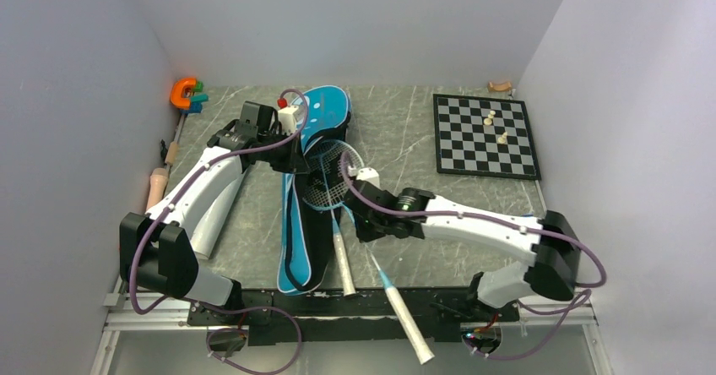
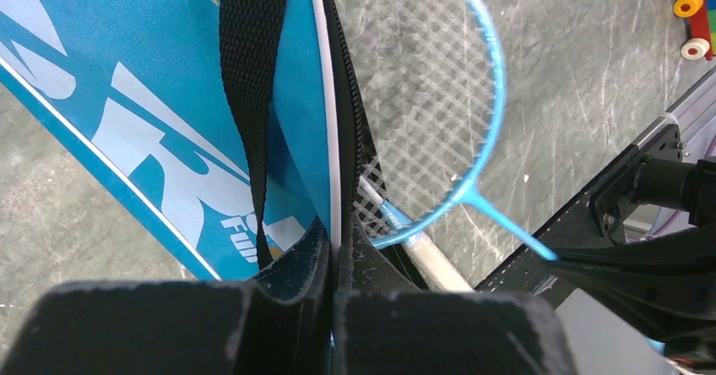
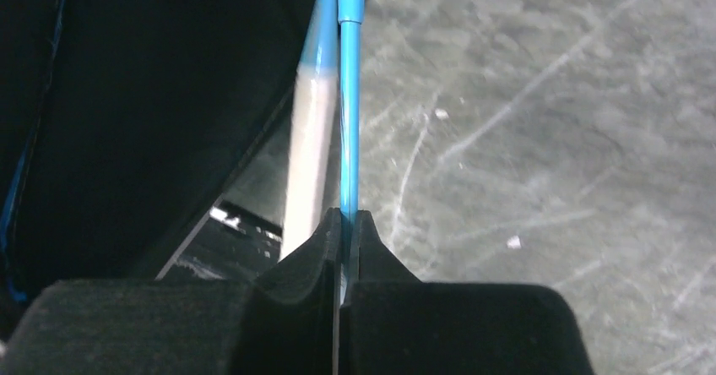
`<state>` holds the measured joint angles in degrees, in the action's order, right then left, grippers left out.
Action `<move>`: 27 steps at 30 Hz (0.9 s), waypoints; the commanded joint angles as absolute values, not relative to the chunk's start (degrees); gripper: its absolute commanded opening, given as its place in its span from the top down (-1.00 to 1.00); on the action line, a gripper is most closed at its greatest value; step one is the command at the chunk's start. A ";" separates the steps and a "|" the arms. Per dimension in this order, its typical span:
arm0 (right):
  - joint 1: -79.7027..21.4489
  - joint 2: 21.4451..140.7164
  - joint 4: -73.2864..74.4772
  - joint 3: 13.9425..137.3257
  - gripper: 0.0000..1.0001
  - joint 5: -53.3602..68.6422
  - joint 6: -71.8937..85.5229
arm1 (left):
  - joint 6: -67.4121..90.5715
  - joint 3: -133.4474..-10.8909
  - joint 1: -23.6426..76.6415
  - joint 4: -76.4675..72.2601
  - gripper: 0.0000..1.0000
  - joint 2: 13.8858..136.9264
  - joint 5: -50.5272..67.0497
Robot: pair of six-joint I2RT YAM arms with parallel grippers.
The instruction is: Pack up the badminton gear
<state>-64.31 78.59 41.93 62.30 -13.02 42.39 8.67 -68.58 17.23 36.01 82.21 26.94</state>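
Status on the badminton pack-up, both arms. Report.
Left tool shut on bag edge. Right tool shut on racket shaft; head mostly outside bag. Second racket alongside, handle crowding the shaft.

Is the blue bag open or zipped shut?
Open: left fingers pinch the blue bag's unzipped edge; a racket head reaches under it.

L pincer [image 2: 334,252] clamped tight on white-piped edge of blue fabric racket bag w/ white lettering [image 2: 169,138]. Bag's black webbing strap [image 2: 249,96] runs straight ahead of it. Ahead-right: light-blue-framed racket w/ white strings [image 2: 435,96] over grey marbled tabletop [image 2: 583,96]; pale round handle [image 2: 435,263] just right of pincer.
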 commanded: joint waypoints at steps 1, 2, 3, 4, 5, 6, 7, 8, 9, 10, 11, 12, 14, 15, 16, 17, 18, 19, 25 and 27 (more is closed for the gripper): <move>-63.21 84.85 32.91 68.24 1.00 -13.22 37.84 | 8.23 -68.91 17.23 32.19 1.00 79.31 31.98; -62.77 86.27 31.47 68.88 1.00 -12.92 37.12 | 7.99 -68.83 17.35 32.17 1.00 79.20 32.38; -62.01 87.51 30.10 69.85 1.00 -12.84 36.64 | 7.93 -68.62 17.40 32.10 1.00 79.05 32.66; -61.44 88.70 29.08 70.52 1.00 -12.79 36.18 | 7.85 -68.50 17.40 32.07 1.00 78.91 33.17; -61.05 89.56 28.22 71.16 1.00 -13.10 35.68 | 7.70 -68.39 17.58 32.05 1.00 78.82 33.56; -60.61 90.58 27.58 71.89 1.00 -13.32 35.28 | 7.54 -68.45 17.72 32.16 1.00 78.77 33.95; -60.15 91.45 26.88 72.70 1.00 -13.40 34.92 | 7.34 -68.48 17.94 32.31 1.00 78.68 34.21; -59.75 92.26 26.52 73.62 1.00 -13.88 34.56 | 7.17 -68.51 18.11 32.37 1.00 78.66 34.49; -59.42 93.23 26.18 74.46 1.00 -14.36 34.27 | 7.06 -68.59 18.30 32.50 1.00 78.66 34.79; -59.04 94.35 25.76 75.32 1.00 -14.63 33.90 | 6.88 -68.64 18.46 32.61 1.00 78.66 35.01; -58.68 95.07 25.18 75.98 1.00 -14.75 33.78 | 6.82 -68.64 18.61 32.65 1.00 78.66 35.40; -58.30 95.82 24.22 76.44 1.00 -14.81 33.63 | 6.73 -68.66 18.77 32.73 1.00 78.66 35.69; -57.56 97.26 22.63 77.28 1.00 -15.11 33.49 | 6.33 -68.73 19.10 32.84 1.00 78.58 36.51; -57.35 98.01 21.97 77.67 1.00 -15.40 33.60 | 6.06 -68.87 19.22 33.05 1.00 78.59 36.86; -57.02 98.78 20.99 78.13 1.00 -15.74 33.79 | 5.94 -68.84 19.39 33.23 1.00 78.45 37.24; -56.70 99.59 20.10 78.28 1.00 -15.28 33.94 | 5.83 -68.87 19.54 33.22 1.00 78.36 37.58; -56.53 100.17 19.27 78.38 1.00 -16.61 34.30 | 5.66 -68.75 19.71 33.29 1.00 78.32 37.94; -56.20 100.94 18.47 78.41 1.00 -17.07 34.66 | 5.55 -68.69 19.83 33.31 1.00 78.25 38.35; -54.76 103.01 12.76 76.53 1.00 -20.20 37.54 | 5.27 -68.40 20.47 33.39 1.00 78.12 39.69; -54.30 103.65 10.62 76.08 1.00 -19.61 38.00 | 5.20 -68.46 20.63 33.40 1.00 78.30 40.09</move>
<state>-55.13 103.79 20.45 75.24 -17.45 36.40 6.59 -67.72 19.97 36.03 81.14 34.94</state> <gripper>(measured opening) 0.032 0.034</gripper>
